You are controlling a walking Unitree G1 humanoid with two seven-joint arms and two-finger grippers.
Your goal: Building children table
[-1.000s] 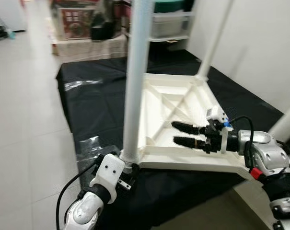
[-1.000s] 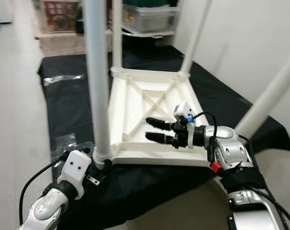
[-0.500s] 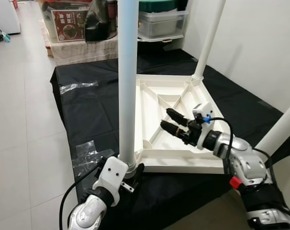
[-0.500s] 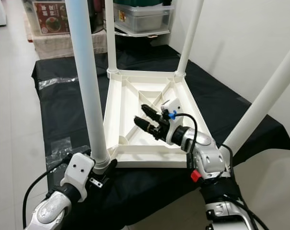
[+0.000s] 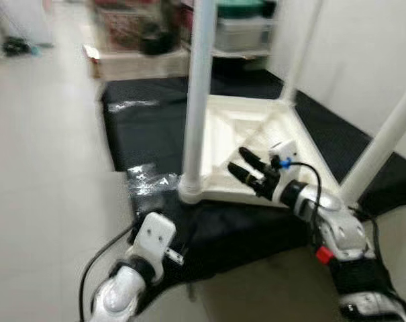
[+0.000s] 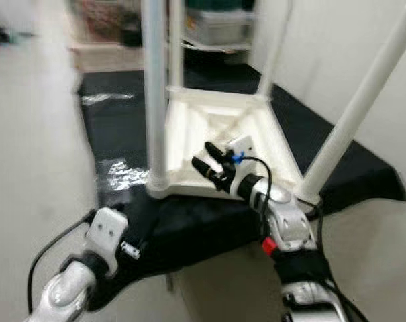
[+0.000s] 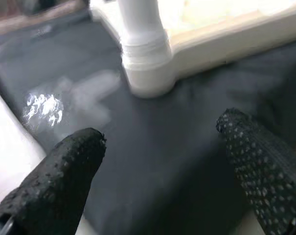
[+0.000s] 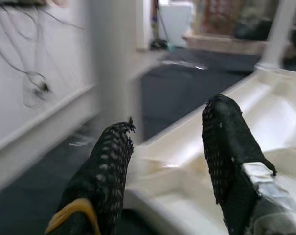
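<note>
Hovering over the upturned white plastic table [image 5: 256,134] on black sheeting [image 5: 149,127] – right gripper [image 5: 246,168] parted, empty; left gripper [image 7: 157,161] wide apart, empty, short of the round white leg [image 5: 197,94]

The upturned table [image 5: 256,144] and its legs [image 5: 199,94] look like smooth, slightly glossy white plastic, resting on a matt black cloth [image 5: 149,127] bearing a shiny patch of clear tape [image 5: 145,176]. The gripper fingers [image 7: 64,176] are black with a rough, dotted texture.
</note>
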